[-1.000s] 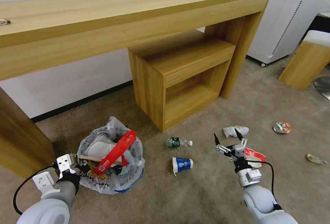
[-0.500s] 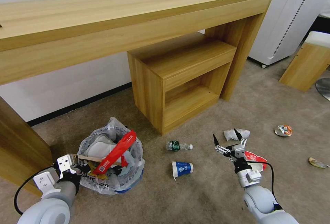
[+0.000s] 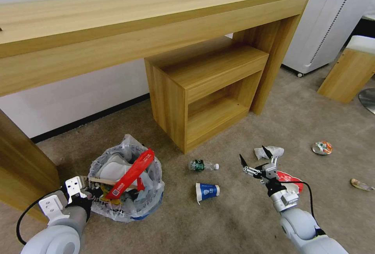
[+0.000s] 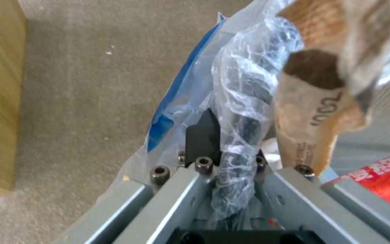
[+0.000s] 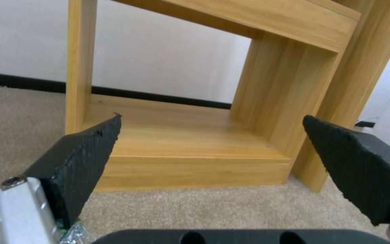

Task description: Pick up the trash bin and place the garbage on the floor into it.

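The trash bin [image 3: 145,203], lined with a crinkly plastic bag, sits low at my left and holds white slippers, a red wrapper [image 3: 131,174] and a thin stick. My left gripper [image 3: 86,190] is shut on its bag-covered rim [image 4: 238,135], with one black finger [image 4: 202,135] outside it. On the beige floor [image 3: 234,219] lie a tiny bottle [image 3: 203,165], a blue-white cup [image 3: 207,190], a white tissue [image 3: 269,151], a red-white paper cup [image 3: 292,179] and a crushed can [image 3: 322,147]. My right gripper [image 3: 254,158] hovers open and empty beside the tissue, its fingers [image 5: 86,159] wide apart.
A long wooden desk [image 3: 156,23] spans the back, with a low open cabinet [image 3: 207,90] under it, straight ahead of the right gripper [image 5: 213,145]. A desk leg [image 3: 23,160] stands close to the left of the bin. A white unit [image 3: 332,20], a wooden stool [image 3: 349,70] and another scrap [image 3: 361,185] lie right.
The camera has shifted slightly. My right gripper has edged a little forward and left, still open. The left gripper keeps its hold on the bin's rim.
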Available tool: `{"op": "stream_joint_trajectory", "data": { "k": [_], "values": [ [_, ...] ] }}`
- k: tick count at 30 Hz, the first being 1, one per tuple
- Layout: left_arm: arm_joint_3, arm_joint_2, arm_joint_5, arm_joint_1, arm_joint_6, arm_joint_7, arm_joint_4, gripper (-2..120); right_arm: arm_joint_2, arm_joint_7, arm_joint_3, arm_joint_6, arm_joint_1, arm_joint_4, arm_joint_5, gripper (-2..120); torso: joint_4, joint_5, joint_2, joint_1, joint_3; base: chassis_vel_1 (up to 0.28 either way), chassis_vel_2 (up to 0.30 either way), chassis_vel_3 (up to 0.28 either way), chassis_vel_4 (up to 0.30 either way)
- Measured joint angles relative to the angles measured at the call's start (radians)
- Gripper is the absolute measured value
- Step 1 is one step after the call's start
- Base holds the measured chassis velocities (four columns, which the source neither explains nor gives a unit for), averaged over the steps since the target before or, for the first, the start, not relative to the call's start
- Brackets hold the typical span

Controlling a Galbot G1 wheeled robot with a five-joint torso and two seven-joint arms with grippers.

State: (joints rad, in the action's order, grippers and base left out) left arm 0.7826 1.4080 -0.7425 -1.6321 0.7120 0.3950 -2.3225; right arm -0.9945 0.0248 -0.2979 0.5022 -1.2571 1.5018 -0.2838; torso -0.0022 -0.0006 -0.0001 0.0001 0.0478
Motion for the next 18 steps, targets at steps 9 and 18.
{"op": "stream_joint_trajectory", "data": {
  "k": [9,18],
  "values": [
    [0.003,-0.014,-0.040,-0.014,0.022,0.018,-0.027,0,0.034,0.017,0.025,-0.010,0.032,0.000,-0.040,100,0.0000,-0.0001,0.000,0.000,0.000,0.000,0.000,0.000,0.000],
    [0.010,-0.041,-0.078,-0.023,0.023,0.033,-0.030,0,0.069,0.066,0.076,-0.023,0.062,0.004,-0.096,100,0.0000,0.0000,0.000,0.000,0.000,0.000,0.000,0.000,0.000]
  ]
}}
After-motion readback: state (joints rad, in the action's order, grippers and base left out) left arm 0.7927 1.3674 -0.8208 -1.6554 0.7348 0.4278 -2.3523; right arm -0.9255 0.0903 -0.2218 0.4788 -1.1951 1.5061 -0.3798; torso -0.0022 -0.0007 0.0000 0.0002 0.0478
